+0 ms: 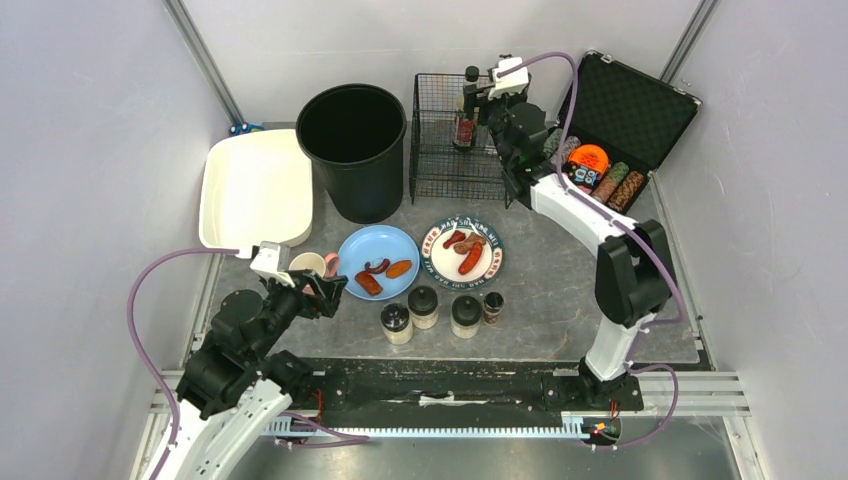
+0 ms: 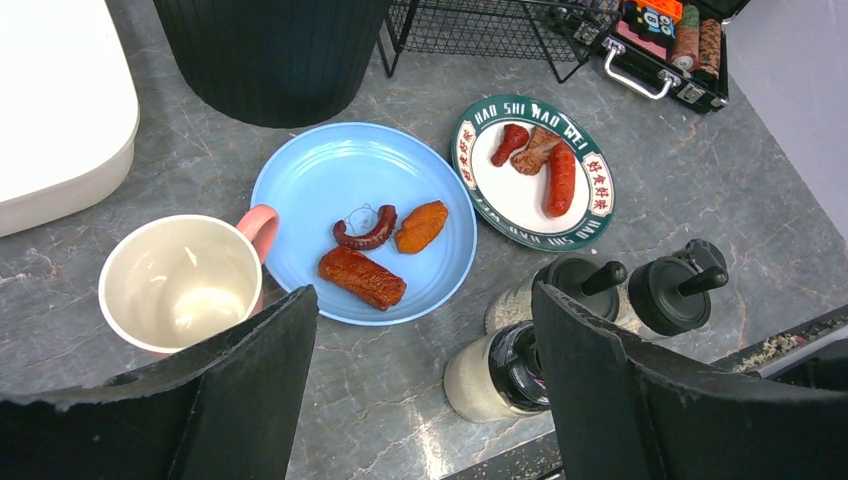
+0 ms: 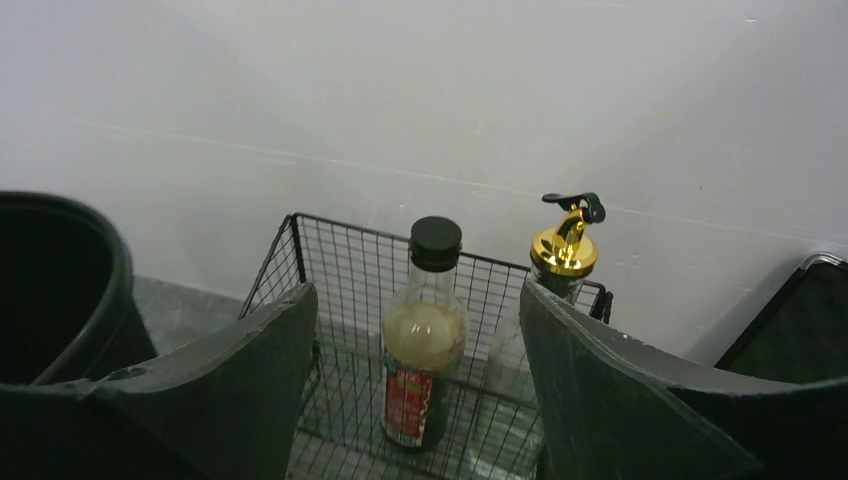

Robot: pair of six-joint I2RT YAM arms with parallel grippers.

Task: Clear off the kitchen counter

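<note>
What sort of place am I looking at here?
Probably a staged kitchen in a robot test booth: a stone-look kitchen counter with a blue plate of food, shaker jars, and bare white walls close around.

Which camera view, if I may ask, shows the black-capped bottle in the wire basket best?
The right wrist view: the black-capped bottle stands upright in the wire basket, cap and label plain. The top external view shows the bottle small beside the right gripper. The left wrist view catches only the basket's foot.
</note>
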